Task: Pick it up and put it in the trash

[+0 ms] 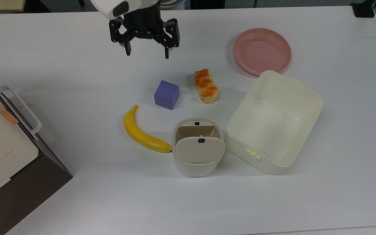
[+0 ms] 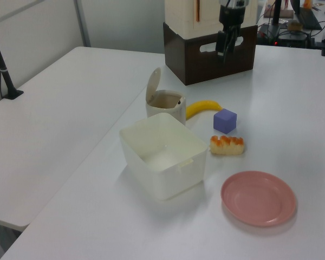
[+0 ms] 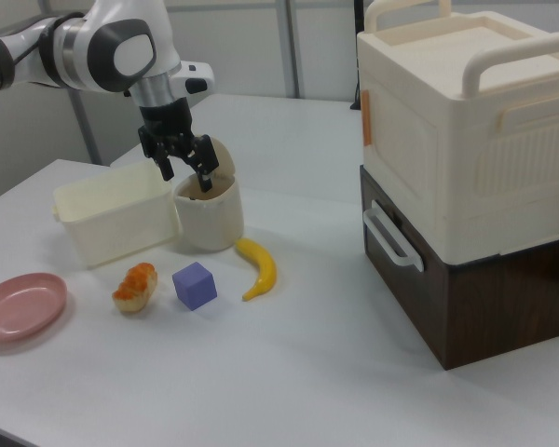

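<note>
The claw (image 1: 145, 52) hangs high over bare table (image 1: 60, 65) near the top view's upper edge, fingers spread wide apart with nothing between them, and well away from everything else on the surface. Nearest it in the top view sit the purple cube (image 1: 166, 94) and the orange-glazed pastry (image 1: 206, 85), side by side but not touching. Past those lies the trash bin (image 1: 197, 148), its beige flap lid (image 1: 199, 149) tipped up so the mouth gapes open, which is just how it needs to be for a drop from above. A banana (image 1: 142, 133) curls up to the bin's side with its tip touching or nearly so, and the large cream tub (image 1: 274, 120) stands just beside the bin on the top view's right, with the pink plate (image 1: 261, 50) beyond. And the paper ball? Not on the table anywhere I can spot; with an empty claw and an open bin, my read is that it lies inside the bin, though the interior shows too little to confirm. The job looks done.
</note>
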Available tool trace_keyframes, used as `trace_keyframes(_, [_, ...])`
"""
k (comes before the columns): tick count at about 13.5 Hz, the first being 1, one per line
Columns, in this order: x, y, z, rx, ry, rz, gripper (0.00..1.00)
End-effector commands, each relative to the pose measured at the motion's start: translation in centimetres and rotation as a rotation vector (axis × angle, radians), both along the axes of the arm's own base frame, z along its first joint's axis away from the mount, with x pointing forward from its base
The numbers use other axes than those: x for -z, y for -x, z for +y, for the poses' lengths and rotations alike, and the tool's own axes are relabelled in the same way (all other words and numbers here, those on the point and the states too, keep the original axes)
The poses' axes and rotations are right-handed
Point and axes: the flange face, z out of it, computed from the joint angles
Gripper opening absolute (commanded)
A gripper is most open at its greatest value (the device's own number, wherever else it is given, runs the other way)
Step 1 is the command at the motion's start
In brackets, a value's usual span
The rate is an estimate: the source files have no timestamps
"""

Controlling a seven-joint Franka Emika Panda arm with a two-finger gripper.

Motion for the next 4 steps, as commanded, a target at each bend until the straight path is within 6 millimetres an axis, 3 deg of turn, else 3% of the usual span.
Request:
trace_keyframes(1, [-0.22,1.3,-0.41,-0.003,-0.006,0.041,1.0])
trace_keyframes(4, [-0.08,1.31,-0.47,0.008,-0.007,0.043,1.0])
